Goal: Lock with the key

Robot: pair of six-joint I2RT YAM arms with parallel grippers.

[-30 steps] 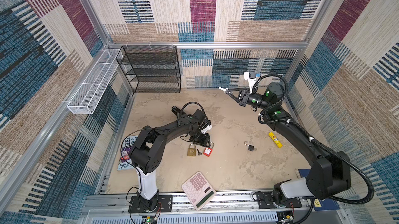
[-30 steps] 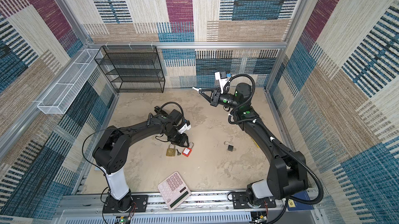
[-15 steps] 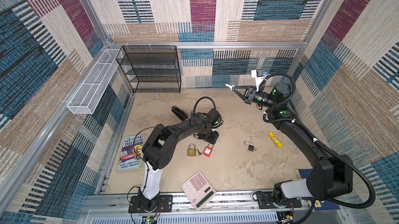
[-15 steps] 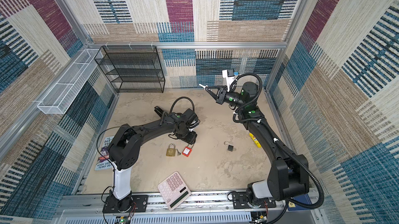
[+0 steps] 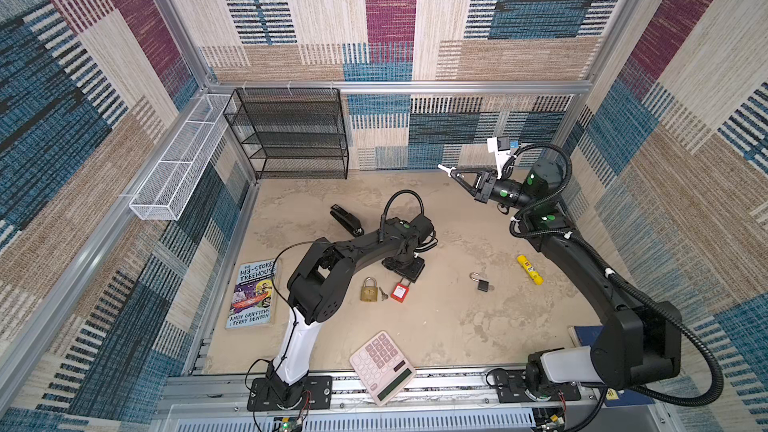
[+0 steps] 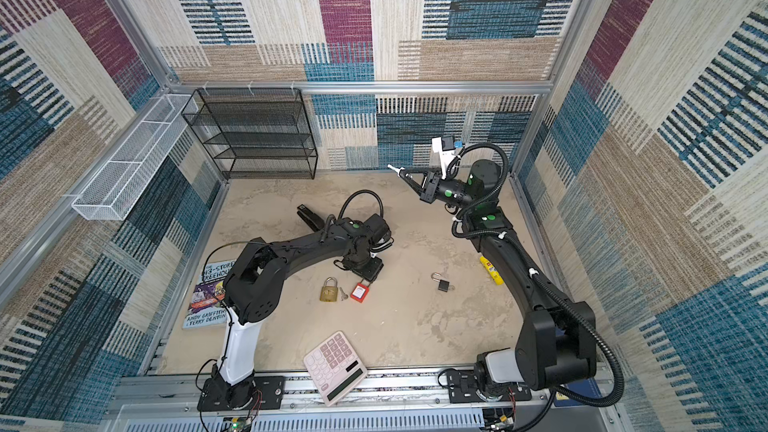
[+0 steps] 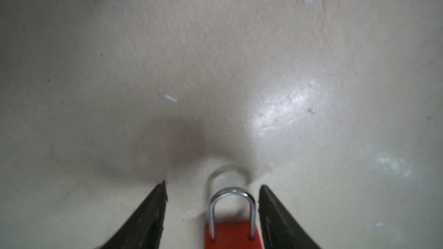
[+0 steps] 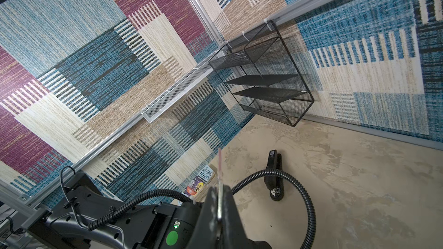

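Since a second ago my left arm has swung its elbow off the book, and my left claw (image 7: 212,187) has come over the red plastic padlock with a steel shackle (image 7: 231,233), jaws wider than before. They stand spread, one black finger (image 7: 151,214) on each side of the shackle, touching neither leg. The padlock lies flat. Its long axis runs front to back, with the shackle end toward the back wall and the body toward the front rail. Both shackle legs enter the body.

Just left of it lies a small silver key (image 5: 382,295), then a brass padlock (image 5: 368,289).

My right claw (image 5: 454,172) hangs raised near the back right corner, pressed together on a thin pale flat strip (image 8: 219,171) that points leftward. It shows edge-on, so I cannot tell whether it is a key.

The mottled beige tabletop (image 5: 457,326) is glossy in patches. It also carries a small black padlock (image 5: 482,284), a yellow tube (image 5: 530,269), a black stapler (image 5: 345,220), a paperback book (image 5: 253,294) and a pink calculator (image 5: 382,367) overhanging the front rail.

A black mesh shelf rack (image 5: 291,134) stands against the back wall and a white wire basket (image 5: 178,168) hangs on the left one. The woven patchwork walls (image 5: 390,1) are blue, maroon and beige, in aluminium framing.
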